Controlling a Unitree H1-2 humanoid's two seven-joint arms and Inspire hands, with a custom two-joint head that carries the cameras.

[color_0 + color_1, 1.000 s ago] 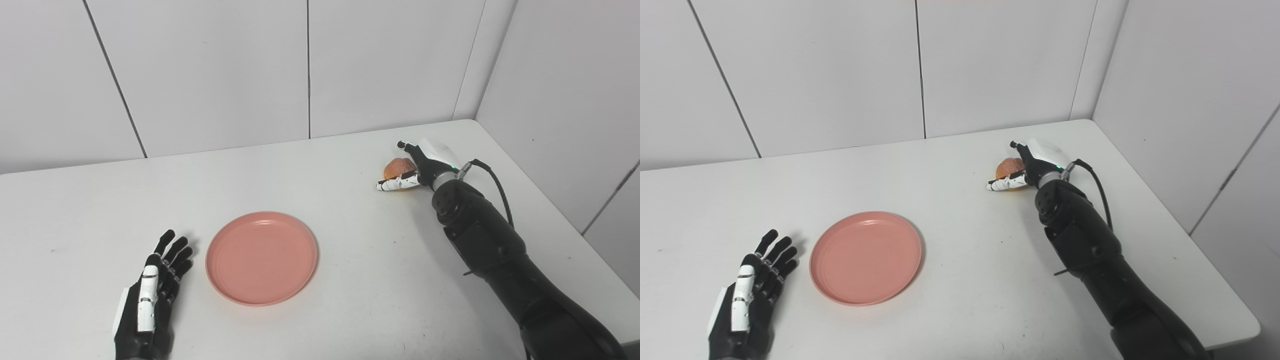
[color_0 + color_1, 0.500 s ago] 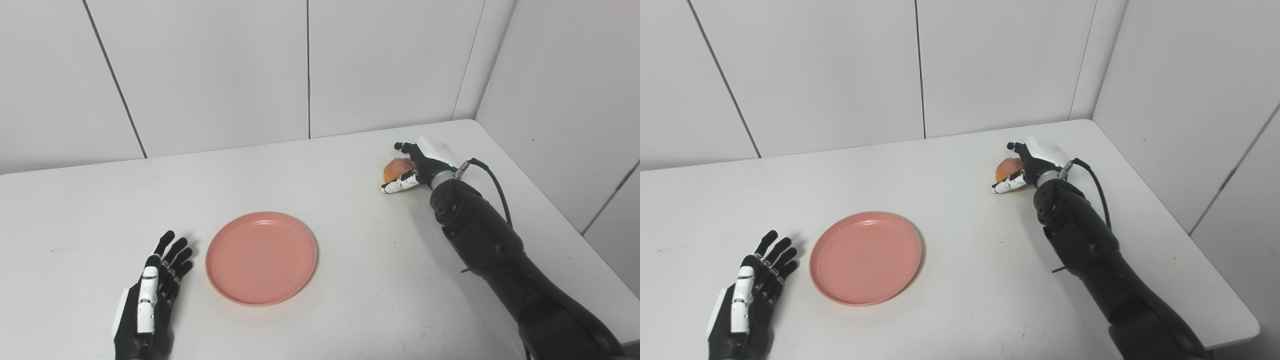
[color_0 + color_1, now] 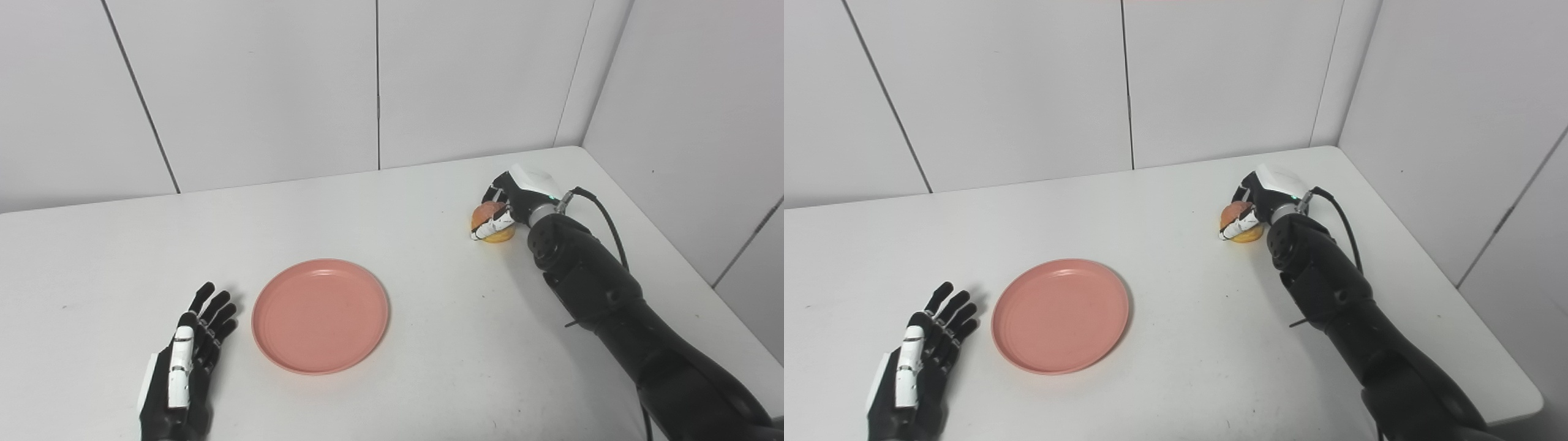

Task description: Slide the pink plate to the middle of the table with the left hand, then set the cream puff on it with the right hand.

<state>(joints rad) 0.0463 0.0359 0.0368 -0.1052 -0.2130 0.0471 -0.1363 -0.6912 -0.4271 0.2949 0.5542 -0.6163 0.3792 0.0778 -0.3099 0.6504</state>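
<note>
White table [image 3: 429, 343], walled corner. Pink plate [image 3: 320, 315]: flat, near the front centre-left. Left hand [image 3: 184, 367]: on its edge on the table just left of the plate, fingers spread, holding nothing. Right hand [image 3: 511, 199]: far right, fingers wrapped over the cream puff [image 3: 490, 217], which rests on the table.

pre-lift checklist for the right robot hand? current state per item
1. Right robot hand closed around the cream puff: ok, fingers and thumb wrap it.
2. Grip firm enough to lift: cannot tell, contact under the fingers is hidden.
3. Cream puff off the table: not ok, it seems to sit on the surface.
4. Pink plate near mid-table and empty: ok.
5. Left robot hand clear of the plate: ok, open and on its edge beside it, not touching.
6. Path from puff to plate free: ok, only bare table between them.
</note>
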